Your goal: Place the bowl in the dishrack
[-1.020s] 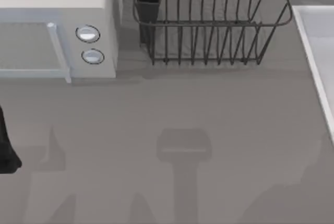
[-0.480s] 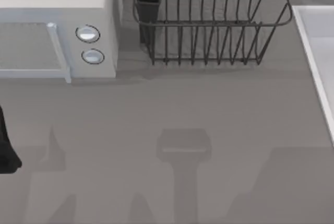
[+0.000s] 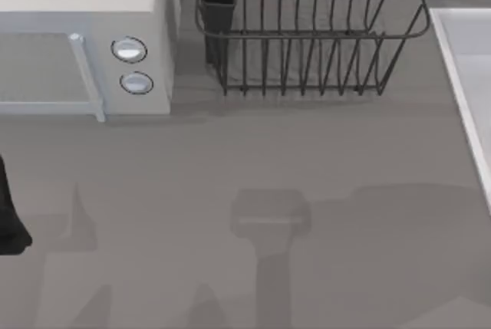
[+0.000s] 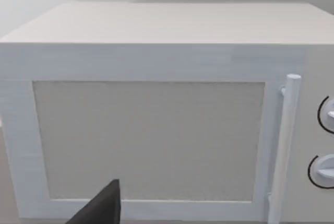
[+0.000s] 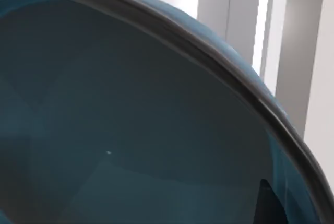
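Right gripper's state I could not tell; its wrist camera sat close against the teal bowl (image 5: 130,130), looking into the hollow under the dark rim. Left arm (image 3: 9,214) was parked at the table's left edge, facing the microwave (image 4: 156,104). Dishrack (image 3: 307,37) stood at the table's far side, beside the microwave, with nothing seen in it. Judging by this, the carry was in hand; next, the bowl needs bringing over the bars and lowering in.

no readable text, microwave (image 3: 84,37) knobs seemingly unmarked, dishrack (image 3: 307,37) unlabelled
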Tool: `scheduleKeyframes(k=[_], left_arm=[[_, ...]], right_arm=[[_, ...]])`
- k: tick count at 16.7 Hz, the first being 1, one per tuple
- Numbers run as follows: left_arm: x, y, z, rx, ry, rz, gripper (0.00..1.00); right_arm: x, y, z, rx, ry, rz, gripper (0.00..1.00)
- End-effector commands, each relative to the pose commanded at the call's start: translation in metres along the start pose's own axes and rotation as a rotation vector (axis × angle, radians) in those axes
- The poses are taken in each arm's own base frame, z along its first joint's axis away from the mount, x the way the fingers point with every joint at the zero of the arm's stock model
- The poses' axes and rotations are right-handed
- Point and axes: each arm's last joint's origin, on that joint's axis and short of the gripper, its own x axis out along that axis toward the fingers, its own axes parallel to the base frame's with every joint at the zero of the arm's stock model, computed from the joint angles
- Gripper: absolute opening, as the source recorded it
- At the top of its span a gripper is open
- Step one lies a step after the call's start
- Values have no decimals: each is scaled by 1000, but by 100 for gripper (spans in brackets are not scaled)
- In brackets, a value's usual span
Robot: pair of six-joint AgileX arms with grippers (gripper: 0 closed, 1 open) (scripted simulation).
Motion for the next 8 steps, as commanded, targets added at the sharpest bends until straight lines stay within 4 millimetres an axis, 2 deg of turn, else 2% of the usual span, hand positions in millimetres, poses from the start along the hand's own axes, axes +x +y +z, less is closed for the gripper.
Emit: scheduleKeyframes(k=[2,4,6,8], left_arm=[[0,0,0,0,0,0,100],[0,0,0,0,0,0,100],[0,0,0,0,0,0,100],[0,0,0,0,0,0,100]], right_arm=[[-4,30,24,-66,-82,-102,0],[-11,71,47,-129,-198,-201,0],[-21,123,66,-179,-351,-279,0],[-37,184,74,-203,-542,-320,0]])
